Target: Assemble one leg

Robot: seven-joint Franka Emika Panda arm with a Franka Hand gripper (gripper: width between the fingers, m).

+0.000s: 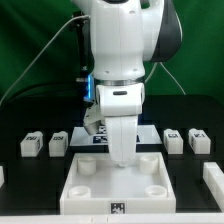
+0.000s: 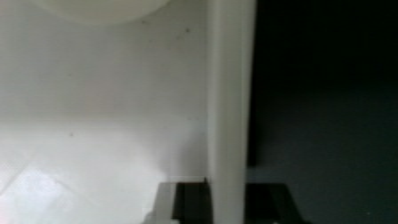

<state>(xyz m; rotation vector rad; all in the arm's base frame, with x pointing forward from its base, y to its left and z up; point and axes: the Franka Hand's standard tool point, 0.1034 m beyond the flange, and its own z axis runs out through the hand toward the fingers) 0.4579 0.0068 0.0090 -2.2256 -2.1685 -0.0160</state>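
Note:
My gripper (image 1: 122, 162) is down at the far rim of the large white square tray-like piece (image 1: 90, 190). In the wrist view the two dark fingers (image 2: 192, 203) stand on either side of that piece's upright rim (image 2: 230, 90), and the gripper (image 2: 230, 195) looks shut on it. Several legs, small white blocks with tags, lie on the black table. Two are at the exterior view's left (image 1: 30, 145) (image 1: 58, 143) and two at its right (image 1: 173, 140) (image 1: 198, 141). None is in the gripper.
The marker board (image 1: 92, 135) lies behind the arm, partly hidden by it. White parts are cut off at the exterior view's right edge (image 1: 214, 178) and left edge (image 1: 2, 178). A round corner socket (image 2: 98, 8) shows in the wrist view.

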